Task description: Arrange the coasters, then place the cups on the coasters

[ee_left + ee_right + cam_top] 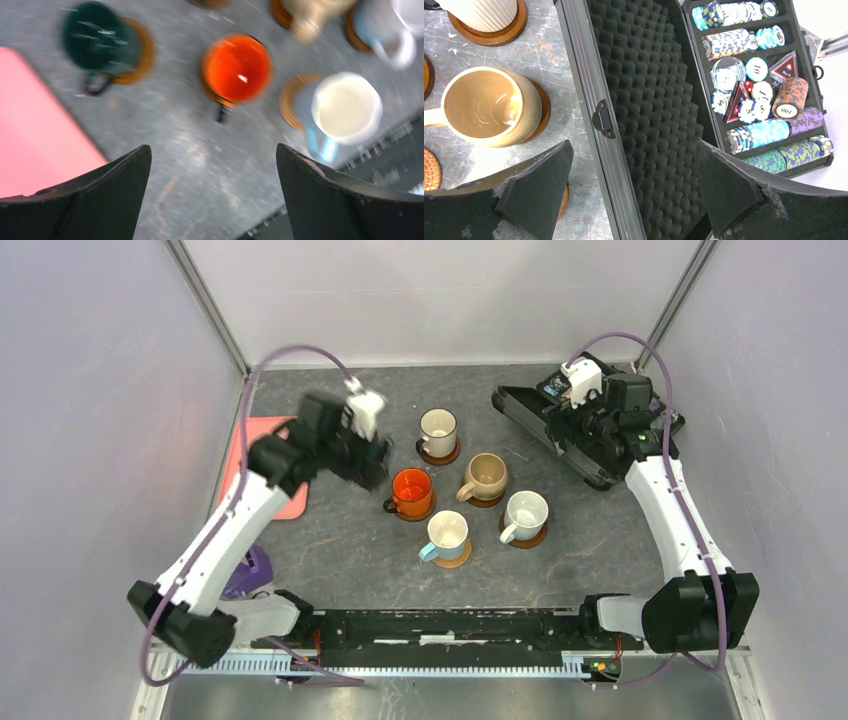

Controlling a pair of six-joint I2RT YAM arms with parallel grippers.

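Observation:
Five cups show from above, each on a brown coaster: cream (pixel 438 429), beige (pixel 487 476), orange (pixel 412 490), white (pixel 526 512), light blue (pixel 448 533). My left gripper (pixel 366 454) hovers open and empty at the left of the group and hides the sixth cup there. In the blurred left wrist view the dark green cup (pixel 97 37) stands on its coaster (pixel 140 57), well beyond the open left gripper (pixel 212 152). The orange cup (pixel 236 67) and light blue cup (pixel 345 107) are there too. My right gripper (pixel 633 145) is open and empty above the case lid, right of the beige cup (pixel 486 107).
An open black poker-chip case (pixel 560 425) lies at the back right, its foam lid (pixel 649 100) under my right gripper and chips (pixel 754 85) in its tray. A pink tray (pixel 266 428) lies at the left wall. A purple object (pixel 250 570) sits near the left arm's base.

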